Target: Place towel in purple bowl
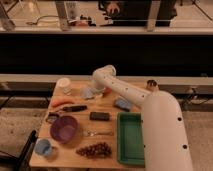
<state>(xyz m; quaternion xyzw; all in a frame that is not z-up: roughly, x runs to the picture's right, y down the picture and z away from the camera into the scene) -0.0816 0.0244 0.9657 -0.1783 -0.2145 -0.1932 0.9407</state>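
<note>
A purple bowl (64, 128) sits on the wooden table (107, 107) at the front left. A pale blue towel (88, 93) lies at the back of the table, near the middle. My gripper (96, 90) is at the end of the white arm, right over the towel's right side, at the table's back edge. The arm's wrist hides the fingers and where they meet the towel.
A white cup (64, 85), a carrot (63, 101), a black-handled tool (74, 108), a dark block (99, 116), a fork (97, 133), grapes (95, 149), a small blue cup (43, 147), a blue object (123, 104) and a green tray (130, 137) share the table.
</note>
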